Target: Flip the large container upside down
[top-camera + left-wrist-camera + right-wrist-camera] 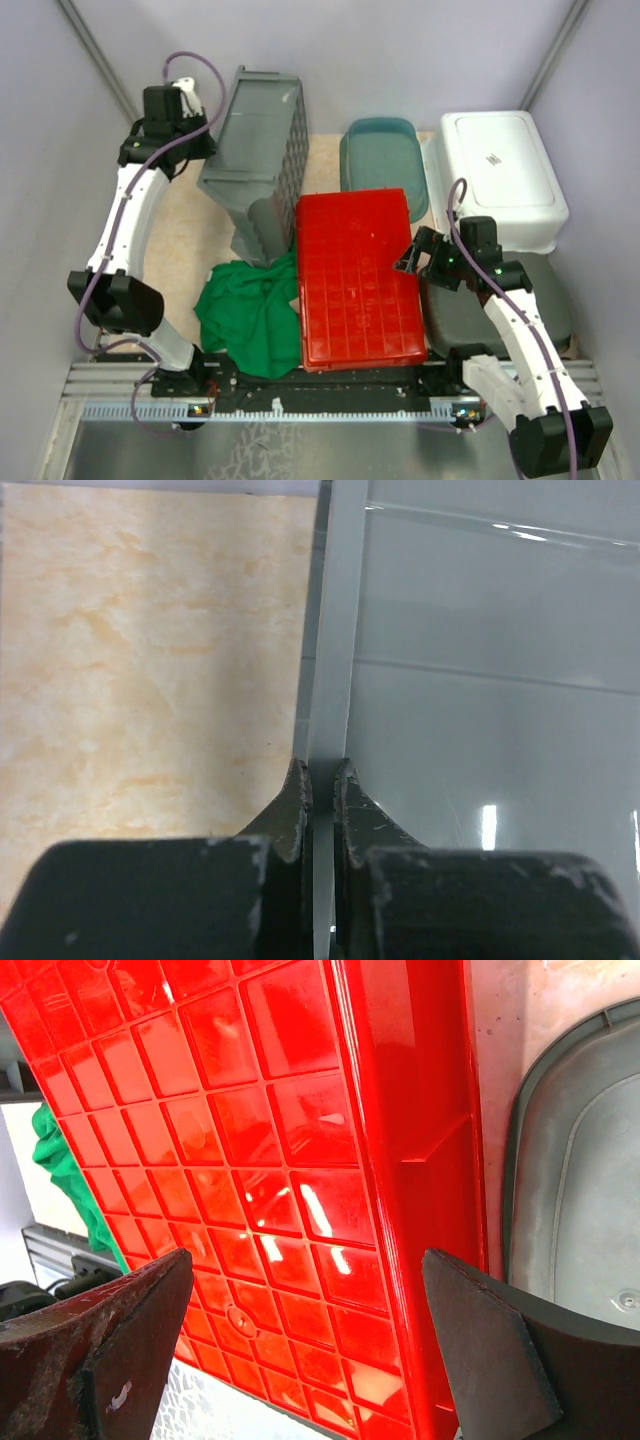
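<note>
The large grey slatted container [255, 165] stands tipped on its side at the back left, one end resting on the table by the green cloth. My left gripper [195, 140] is shut on its upper wall edge; the left wrist view shows the jaws [322, 780] pinching the thin grey wall [480, 680]. My right gripper [420, 255] is open and empty over the right edge of the upside-down red crate [355, 275]. In the right wrist view [310, 1350] the wide jaws straddle the red crate's ribbed bottom [280, 1160].
A green cloth [245, 310] lies at the front left beside the red crate. A teal tub [383, 160] and a white upside-down tub [500, 175] stand at the back right. A dark grey tub [500, 310] lies under my right arm.
</note>
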